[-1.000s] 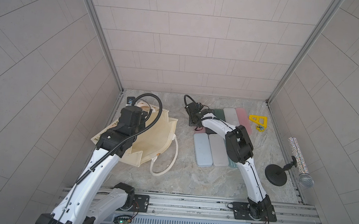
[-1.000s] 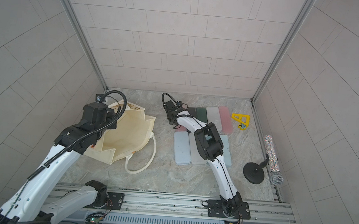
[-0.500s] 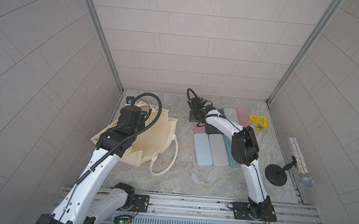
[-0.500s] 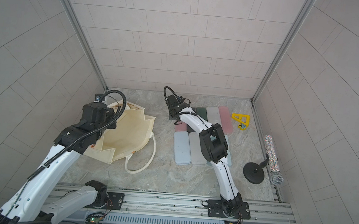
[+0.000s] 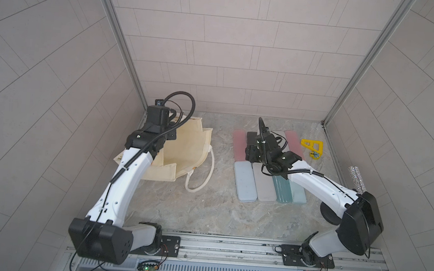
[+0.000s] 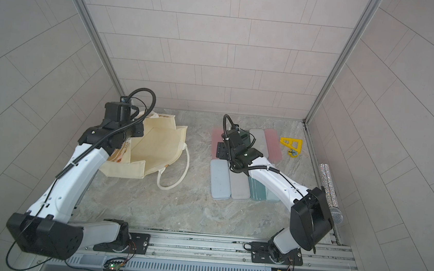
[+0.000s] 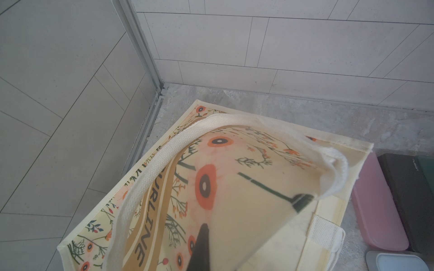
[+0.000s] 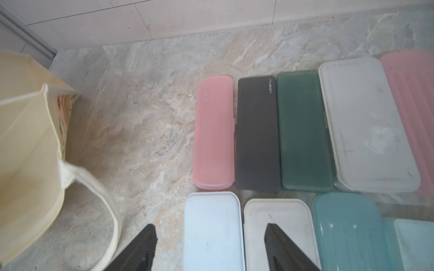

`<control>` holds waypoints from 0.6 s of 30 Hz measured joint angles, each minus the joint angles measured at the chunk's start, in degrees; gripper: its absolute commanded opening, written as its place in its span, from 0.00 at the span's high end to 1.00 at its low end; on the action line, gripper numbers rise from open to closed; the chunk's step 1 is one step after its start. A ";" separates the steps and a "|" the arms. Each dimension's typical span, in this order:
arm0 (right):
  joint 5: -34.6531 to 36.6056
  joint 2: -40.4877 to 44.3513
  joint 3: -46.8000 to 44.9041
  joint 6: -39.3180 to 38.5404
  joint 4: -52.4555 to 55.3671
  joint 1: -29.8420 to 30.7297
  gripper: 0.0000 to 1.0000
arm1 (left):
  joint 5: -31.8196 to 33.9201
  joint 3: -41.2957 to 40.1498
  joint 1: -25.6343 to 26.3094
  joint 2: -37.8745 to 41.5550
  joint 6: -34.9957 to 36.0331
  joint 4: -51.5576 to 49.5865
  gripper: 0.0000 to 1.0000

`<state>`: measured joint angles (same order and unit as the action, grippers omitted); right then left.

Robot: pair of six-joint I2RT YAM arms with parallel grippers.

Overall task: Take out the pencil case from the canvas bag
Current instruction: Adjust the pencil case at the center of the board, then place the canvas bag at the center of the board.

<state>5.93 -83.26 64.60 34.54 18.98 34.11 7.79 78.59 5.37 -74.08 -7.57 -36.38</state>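
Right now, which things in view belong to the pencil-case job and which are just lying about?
Job: canvas bag; left gripper, jaws shut on it; right gripper, jaws open over the laid-out pencil cases.
Lying about: yellow triangle; glittery microphone.

Black pencil case [image 8: 257, 133] flat on marble tabletop [image 8: 145, 112], pink case [image 8: 213, 131] touching one long side, dark green case [image 8: 303, 131] on the other, white case [image 8: 366, 126] and ribbed pink case [image 8: 413, 105] beyond the green, pale blue case [image 8: 211, 248], off-white case [image 8: 288, 218] and teal case [image 8: 345, 230] in a row off its short end, right gripper [image 8: 210, 225] with jaws apart and empty above the pale blue one, canvas bag [image 8: 25, 140] well apart past the pink case.
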 measured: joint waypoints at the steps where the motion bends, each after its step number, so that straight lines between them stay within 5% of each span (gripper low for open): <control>1: -0.57 2.38 -2.45 -0.02 -0.83 0.00 0.25 | -1.49 1.05 -0.39 -1.20 1.40 0.13 1.00; 10: -0.90 19.41 -15.72 -1.55 -6.60 0.02 0.26 | -19.50 3.85 -0.74 -4.74 21.88 -0.22 1.00; 18: -1.09 20.83 -18.64 -3.65 -9.16 0.02 0.27 | -23.34 -15.41 -0.72 11.58 37.75 7.10 1.00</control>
<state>4.84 -62.43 45.95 30.89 9.82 34.13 -15.55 63.18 4.64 -62.50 30.17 -29.28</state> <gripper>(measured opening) 0.735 0.053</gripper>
